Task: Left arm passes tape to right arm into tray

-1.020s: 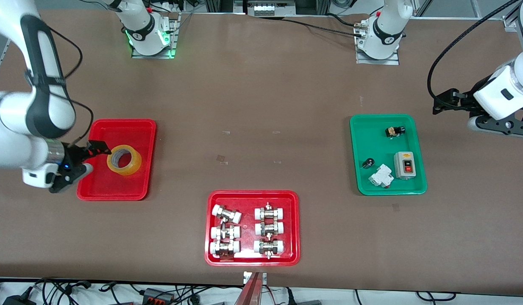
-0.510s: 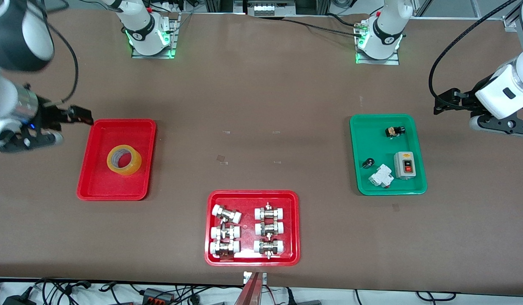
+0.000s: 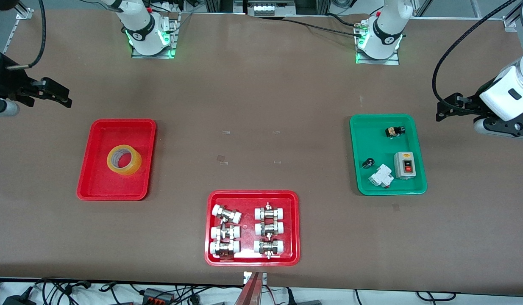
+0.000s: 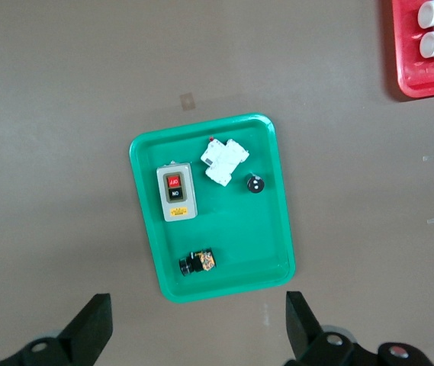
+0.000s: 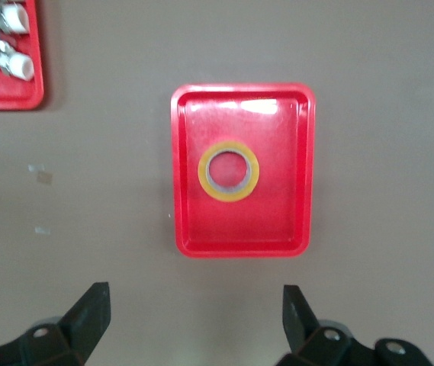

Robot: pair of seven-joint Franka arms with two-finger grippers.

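The yellow tape roll (image 3: 124, 159) lies flat in the plain red tray (image 3: 99, 180) toward the right arm's end of the table. My right gripper (image 3: 58, 95) is open and empty, raised over bare table beside the tray's edge that is farther from the front camera. In the right wrist view the tape (image 5: 229, 171) sits in the middle of the tray (image 5: 194, 225), past my open gripper (image 5: 194, 316). My left gripper (image 3: 449, 108) is open and empty, held up beside the green tray (image 3: 371, 186); its wrist view shows the gripper (image 4: 199, 332) open.
The green tray (image 4: 152, 252) holds a grey switch box (image 3: 404, 164), a white breaker (image 3: 382, 176) and two small black parts. A red tray of white-capped metal fittings (image 3: 210, 256) stands near the front edge.
My right gripper has left the tape in the tray, then risen and drawn back away from the front camera. The left gripper has shifted only slightly.
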